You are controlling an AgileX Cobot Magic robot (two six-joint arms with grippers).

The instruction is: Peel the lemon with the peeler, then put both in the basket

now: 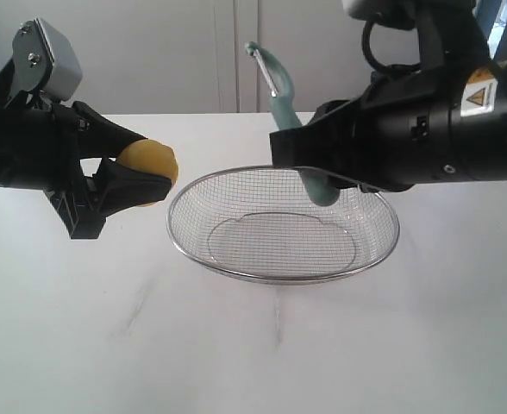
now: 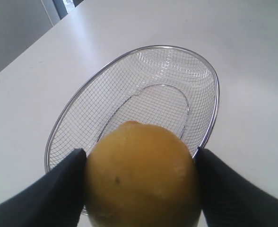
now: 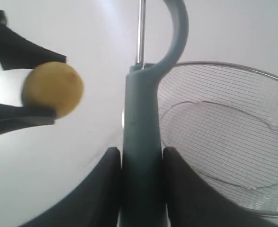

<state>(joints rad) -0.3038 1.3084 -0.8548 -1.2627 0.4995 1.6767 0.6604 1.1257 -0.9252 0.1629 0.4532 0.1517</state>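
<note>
Left tool (image 1: pixel 157 166) pinched the lemon (image 1: pixel 146 158) between its two black fingers, one above and one below. It held the fruit in the air at 9 o'clock of the basket (image 1: pixel 236 274), just beside the rim. The lower finger hid the fruit's underside, and the arm behind was cut off at the frame edge.

In the left wrist view the lemon (image 2: pixel 141 177) filled the foreground between the fingers (image 2: pixel 58 189) and covered the near end of the basket (image 2: pixel 217 104). Whether any skin had been pared could not be made out.

The right tool (image 1: pixel 298 155) was clamped on the handle of the peeler (image 1: pixel 279 90), which stood nearly upright with its head toward 12 o'clock. The fingers hid the handle's middle. Its lower end overlapped the basket's rim at about 1 o'clock, and whether it dipped inside could not be told.

In the right wrist view the fingers (image 3: pixel 99 189) flanked the peeler (image 3: pixel 141 142), whose head was cut off at the frame edge, with the blade only a thin line.

The basket stood on the white counter (image 1: pixel 409 345). Neither the lemon nor the peeler lay on its mesh floor.
</note>
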